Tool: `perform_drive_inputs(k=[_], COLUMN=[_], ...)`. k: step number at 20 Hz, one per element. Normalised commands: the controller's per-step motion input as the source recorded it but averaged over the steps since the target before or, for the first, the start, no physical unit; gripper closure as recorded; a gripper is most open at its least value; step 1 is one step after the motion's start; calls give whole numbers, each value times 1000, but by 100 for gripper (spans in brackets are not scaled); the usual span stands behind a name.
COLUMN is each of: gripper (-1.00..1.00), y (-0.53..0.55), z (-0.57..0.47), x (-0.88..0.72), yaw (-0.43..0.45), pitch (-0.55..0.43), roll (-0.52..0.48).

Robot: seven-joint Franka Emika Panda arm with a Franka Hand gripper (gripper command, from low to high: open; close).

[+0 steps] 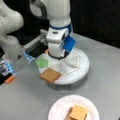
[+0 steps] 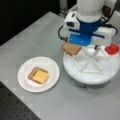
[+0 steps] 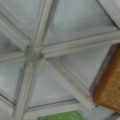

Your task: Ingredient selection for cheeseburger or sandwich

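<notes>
On the white tray (image 1: 82,70), we see the bread slice (image 1: 50,75) near the gripper (image 1: 58,56); its opening we cannot tell.

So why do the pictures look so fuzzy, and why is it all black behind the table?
In both front views everything is soft, so the bread slice on the white divided tray and the stack on the paper plate lack crisp edges, and the unlit background goes black. In the wrist view the camera sits so close that the tray's ribs look huge and smeared; the gripper itself isn't visible there.
</notes>
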Motion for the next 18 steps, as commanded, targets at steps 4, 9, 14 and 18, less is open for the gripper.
perform_drive_inputs(k=[4, 9, 14, 18], gripper=[-100, -100, -100, -100], y=[-240, -248, -285, -300], z=[178, 189, 110, 52], x=[170, 183, 177, 124], yaw=[-371, -366, -203, -4], pitch=[139, 137, 87, 110], roll=[275, 470, 482, 436])
